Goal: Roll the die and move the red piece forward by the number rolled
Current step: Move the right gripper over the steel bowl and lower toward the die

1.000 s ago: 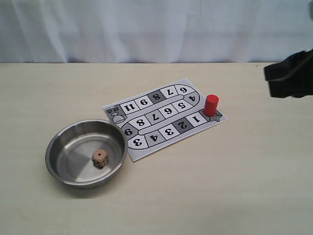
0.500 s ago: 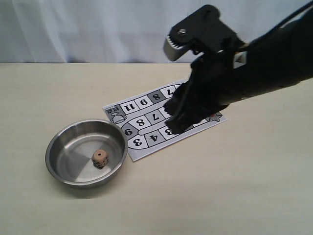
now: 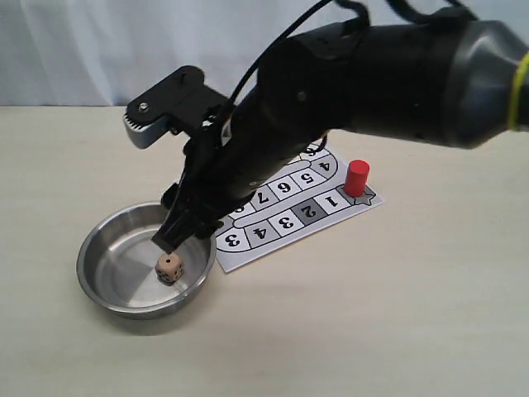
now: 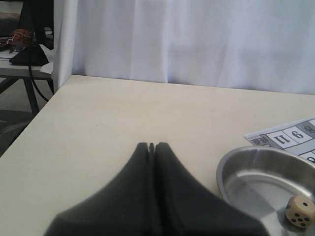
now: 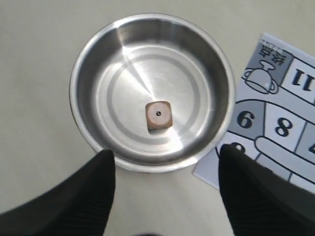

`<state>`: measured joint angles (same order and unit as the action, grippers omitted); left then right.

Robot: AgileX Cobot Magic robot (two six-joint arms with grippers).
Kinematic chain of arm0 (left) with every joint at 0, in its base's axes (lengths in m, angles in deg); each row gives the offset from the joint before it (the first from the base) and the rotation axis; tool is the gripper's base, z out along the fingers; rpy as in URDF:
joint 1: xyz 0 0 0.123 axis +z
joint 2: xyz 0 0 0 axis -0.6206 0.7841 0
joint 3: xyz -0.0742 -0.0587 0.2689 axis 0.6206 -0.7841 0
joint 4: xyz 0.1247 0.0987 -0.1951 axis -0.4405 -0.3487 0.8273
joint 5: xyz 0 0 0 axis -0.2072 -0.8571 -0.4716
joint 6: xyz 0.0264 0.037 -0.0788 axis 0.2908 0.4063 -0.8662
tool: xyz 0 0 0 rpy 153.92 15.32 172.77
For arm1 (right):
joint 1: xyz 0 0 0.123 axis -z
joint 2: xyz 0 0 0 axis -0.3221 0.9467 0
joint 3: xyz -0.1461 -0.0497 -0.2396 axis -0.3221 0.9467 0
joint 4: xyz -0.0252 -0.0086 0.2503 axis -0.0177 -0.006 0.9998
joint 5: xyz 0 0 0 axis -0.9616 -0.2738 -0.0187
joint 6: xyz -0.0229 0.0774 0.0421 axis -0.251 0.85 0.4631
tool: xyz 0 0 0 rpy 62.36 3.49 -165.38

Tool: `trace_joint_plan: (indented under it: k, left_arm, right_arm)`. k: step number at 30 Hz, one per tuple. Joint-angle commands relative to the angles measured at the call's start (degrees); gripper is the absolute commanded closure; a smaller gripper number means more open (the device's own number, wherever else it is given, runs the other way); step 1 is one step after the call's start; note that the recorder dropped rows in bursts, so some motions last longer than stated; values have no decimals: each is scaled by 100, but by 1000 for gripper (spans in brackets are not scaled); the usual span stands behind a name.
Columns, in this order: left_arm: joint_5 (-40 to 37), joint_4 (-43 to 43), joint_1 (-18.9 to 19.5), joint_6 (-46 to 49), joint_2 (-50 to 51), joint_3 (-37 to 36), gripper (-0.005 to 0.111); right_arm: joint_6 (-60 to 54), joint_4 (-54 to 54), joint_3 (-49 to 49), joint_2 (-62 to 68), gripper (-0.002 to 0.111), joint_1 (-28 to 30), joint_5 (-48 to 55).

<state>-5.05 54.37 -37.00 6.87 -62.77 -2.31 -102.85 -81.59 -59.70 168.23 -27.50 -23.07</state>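
**A:** Exterior view, biggest thing first?
**B:** Table [image 3: 413, 314], with the right arm [image 3: 372, 74] reaching over it. The right gripper [image 5: 166, 153] hangs above the steel bowl [image 3: 103, 256], jaws spread wide and empty. The left gripper [image 4: 151, 146] has its jaws pressed together on nothing.
**A:** Smaller?
**B:** Game board [image 3: 256, 248] at the bowl's 2 o'clock. The red piece [image 3: 357, 178] stands upright on the star at the board's 3 o'clock end. The die [image 3: 169, 268] lies inside the bowl, 4 o'clock of centre, one pip up.
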Motion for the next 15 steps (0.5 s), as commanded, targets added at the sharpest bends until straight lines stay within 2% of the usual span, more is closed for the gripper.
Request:
trace_joint_plan:
  k: [1, 8, 13, 15]
  left_arm:
    - [64, -4, -1, 1, -6, 30, 107]
    - [64, -17, -1, 1, -6, 30, 107]
    - [64, -17, -1, 1, -6, 30, 107]
    - [64, -17, -1, 1, -6, 30, 107]
  right_arm:
    - [-22, 28, -235, 480, 49, -208, -153]
    - [-22, 28, -249, 1019, 49, -247, -698]
    - [-22, 45, -249, 1325, 39, -247, -1085]
    - [-22, 6, -249, 1417, 39, -247, -1188]
